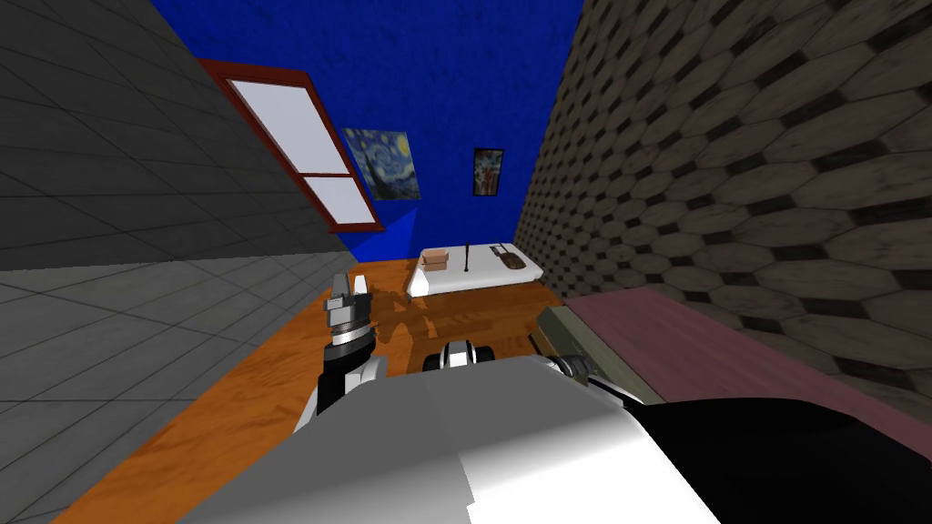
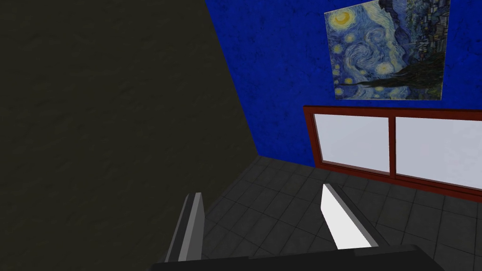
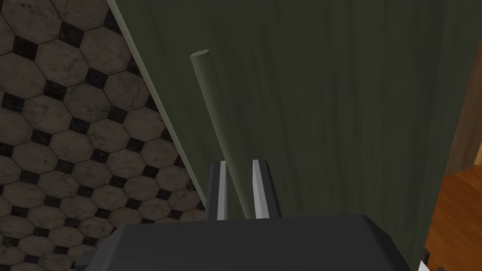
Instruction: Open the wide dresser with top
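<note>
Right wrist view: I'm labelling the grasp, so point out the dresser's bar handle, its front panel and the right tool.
Dull green round bar handle (image 3: 219,117): right wrist view, mid-length of the bar.
Dark green wood-grain dresser front (image 3: 339,103): right wrist view, bare panel.
Right tool (image 3: 239,164): right wrist view, midway between fingertips.

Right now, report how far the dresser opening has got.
Done: the right gripper is shut on the rod handle of the dresser. In hand: that grip. Remaining: pulling it open; no gap shows along the green front. The left gripper hangs open.
</note>
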